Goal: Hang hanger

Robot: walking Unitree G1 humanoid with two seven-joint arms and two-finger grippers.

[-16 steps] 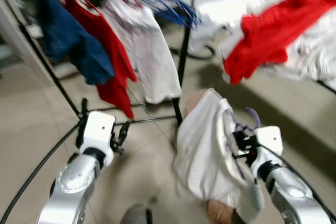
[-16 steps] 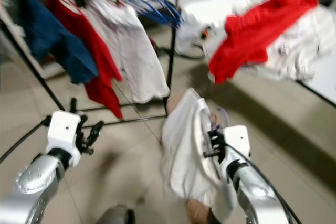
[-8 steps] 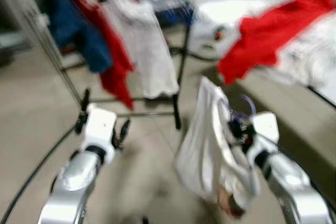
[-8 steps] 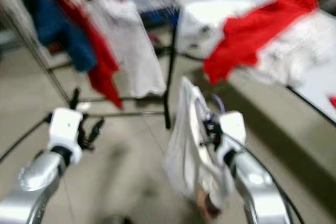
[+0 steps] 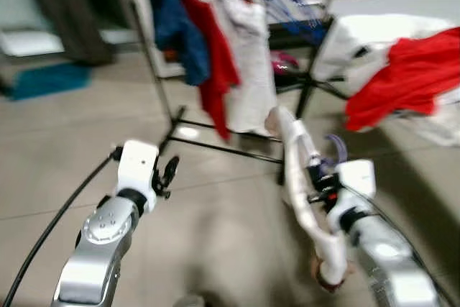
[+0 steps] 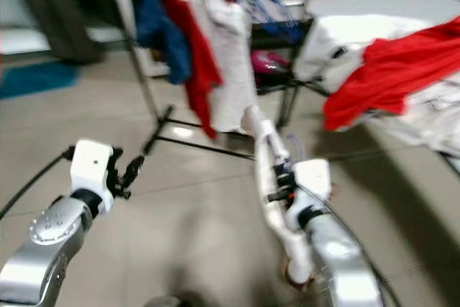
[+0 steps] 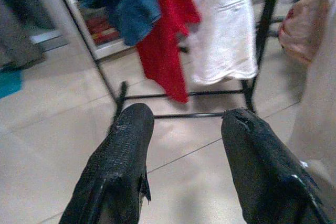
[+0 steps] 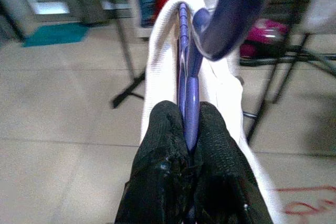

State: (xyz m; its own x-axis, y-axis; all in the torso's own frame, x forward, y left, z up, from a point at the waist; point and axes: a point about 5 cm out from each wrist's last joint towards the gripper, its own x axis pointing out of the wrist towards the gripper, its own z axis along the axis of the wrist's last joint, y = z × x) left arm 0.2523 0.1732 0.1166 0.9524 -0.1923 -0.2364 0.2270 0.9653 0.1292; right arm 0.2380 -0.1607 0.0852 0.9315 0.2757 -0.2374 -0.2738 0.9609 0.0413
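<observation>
A blue garment, a red garment and a white garment hang side by side, in that order from the robot's left. To their right a cluster of empty blue hangers is bunched together. Low behind them lies a pink object, too blurred to identify. A teal mat lies on the pale tiled floor at the far left. On the right stands a white tabletop with a large red cloth draped over what seems to be a heap of white fabric.
</observation>
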